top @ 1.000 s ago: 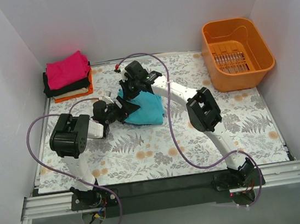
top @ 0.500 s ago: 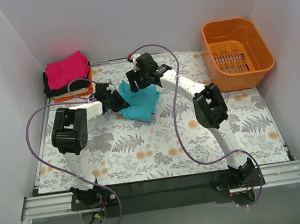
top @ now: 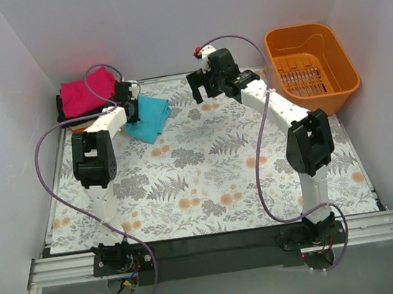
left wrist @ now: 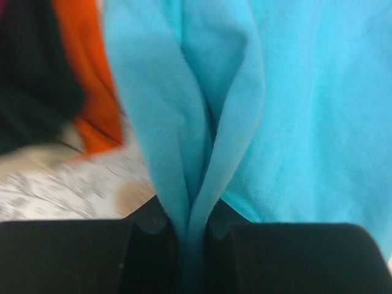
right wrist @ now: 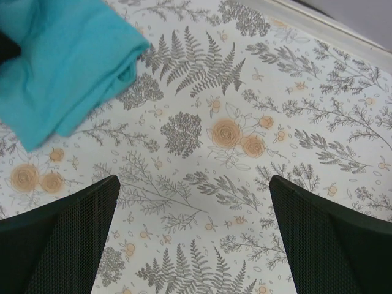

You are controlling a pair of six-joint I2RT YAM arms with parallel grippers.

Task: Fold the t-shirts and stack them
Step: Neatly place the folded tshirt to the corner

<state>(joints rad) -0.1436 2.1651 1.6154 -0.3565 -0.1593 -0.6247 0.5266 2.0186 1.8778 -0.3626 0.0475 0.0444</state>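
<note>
The folded teal t-shirt [top: 151, 119] lies on the mat at the back left, just right of the stack of t-shirts: magenta-pink [top: 86, 91] on top, black [top: 69, 114] and orange [top: 83, 125] below. My left gripper [top: 134, 110] is shut on a fold of the teal t-shirt's edge [left wrist: 193, 184]; the orange [left wrist: 92, 92] and black [left wrist: 30, 79] shirts show to its left. Over bare mat at the back middle my right gripper [top: 205, 88] is open and holds nothing [right wrist: 195, 202]. The teal t-shirt [right wrist: 61, 67] lies at its upper left.
An orange plastic basket [top: 314, 95] stands at the back right corner. White walls close in the floral mat [top: 206, 167] on the left, back and right. Purple cables arc over both arms.
My left gripper shut on the teal t-shirt and pulled it from the middle to the back left beside the stack. My right gripper let go, opened wide and drew off to the right.
</note>
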